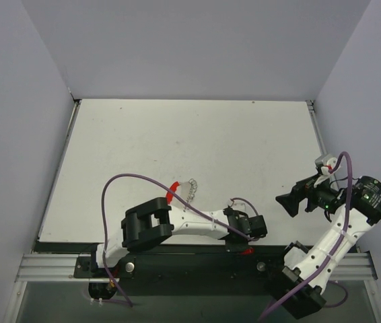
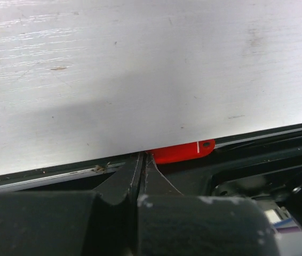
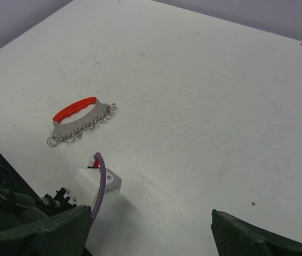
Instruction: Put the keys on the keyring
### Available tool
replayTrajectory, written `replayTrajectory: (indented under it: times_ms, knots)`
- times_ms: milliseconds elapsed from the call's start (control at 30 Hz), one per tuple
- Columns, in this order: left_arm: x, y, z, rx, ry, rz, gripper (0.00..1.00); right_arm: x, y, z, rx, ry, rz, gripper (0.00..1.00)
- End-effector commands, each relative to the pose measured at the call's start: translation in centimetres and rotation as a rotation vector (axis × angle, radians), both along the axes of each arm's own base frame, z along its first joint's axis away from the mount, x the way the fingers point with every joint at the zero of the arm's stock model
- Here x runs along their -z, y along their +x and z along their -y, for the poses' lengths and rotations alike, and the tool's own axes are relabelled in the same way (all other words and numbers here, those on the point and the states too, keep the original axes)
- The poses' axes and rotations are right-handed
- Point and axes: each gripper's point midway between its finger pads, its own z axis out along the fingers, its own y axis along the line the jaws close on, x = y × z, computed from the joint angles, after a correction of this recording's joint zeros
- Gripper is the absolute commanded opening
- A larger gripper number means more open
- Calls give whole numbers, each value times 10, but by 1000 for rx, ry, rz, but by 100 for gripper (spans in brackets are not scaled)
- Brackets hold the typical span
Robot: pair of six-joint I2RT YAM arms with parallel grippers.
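The left gripper [image 2: 142, 160] is closed, its two black fingers pressed together with no gap. It sits low at the near edge of the table [image 1: 197, 134], its tip right at the left end of a small red tab [image 2: 185, 151] on the black rail; whether the tab is pinched I cannot tell. The right gripper [image 3: 151, 216] is wide open, holding nothing, and hangs above the right side of the table. The keyring [image 3: 75, 108], a red curved band, lies flat on the table left of the middle, just past the left arm's elbow. Small metal rings hang in a silver row on its metal plate, well apart from both grippers
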Motion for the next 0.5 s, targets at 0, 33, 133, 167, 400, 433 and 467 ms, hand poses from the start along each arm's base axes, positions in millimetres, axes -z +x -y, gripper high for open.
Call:
replayTrajectory:
  times_ms: [0, 33, 133, 167, 400, 433, 467]
  knots:
    - [33, 7, -15, -66, 23, -6, 0, -13, -19, -29, -24, 151, -70, 100]
    - [31, 7, -14, -64, 19, 5, 0, -13, -19, -29, -25, 151, -68, 100]
    - [7, 11, -5, -42, -9, 94, 0, -14, -19, -28, -22, 152, -70, 100]
    - [-5, 11, 5, -9, -43, 125, 0, -14, -18, -28, -20, 159, -75, 100]
    - [-64, 14, 23, 17, -176, 244, 0, -23, -15, -26, -6, 177, -79, 100]
    - [-70, 15, 23, 13, -186, 256, 0, -26, -15, -27, -3, 176, -73, 100]
    - [-81, 16, 23, 9, -210, 267, 0, -27, -15, -27, -2, 176, -70, 100]
